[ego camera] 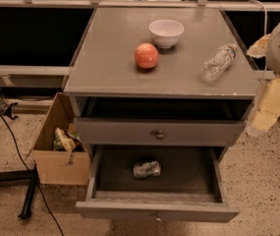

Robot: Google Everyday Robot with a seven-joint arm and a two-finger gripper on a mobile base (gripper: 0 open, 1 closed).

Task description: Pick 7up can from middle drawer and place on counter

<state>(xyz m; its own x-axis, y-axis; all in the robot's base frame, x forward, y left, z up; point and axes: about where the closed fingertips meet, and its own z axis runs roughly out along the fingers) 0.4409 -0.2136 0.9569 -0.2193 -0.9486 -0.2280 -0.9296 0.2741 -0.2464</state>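
The 7up can (147,169), silvery with green markings, lies on its side in the pulled-out middle drawer (115,178), near the centre of its dark floor. The drawer's knob (156,216) shows at the bottom edge of its front. The grey counter (110,68) tops the cabinet. My gripper (267,114) hangs on the pale arm at the right edge of the view, beside the cabinet's right side higher than the counter, well away from the can.
On the counter stand a white bowl (166,33), a red apple (146,56) and a clear plastic water bottle (218,62) lying on its side. The upper drawer front (129,132) is above the open drawer. A cardboard box (61,154) with rubbish and cables sit on the floor at the left.
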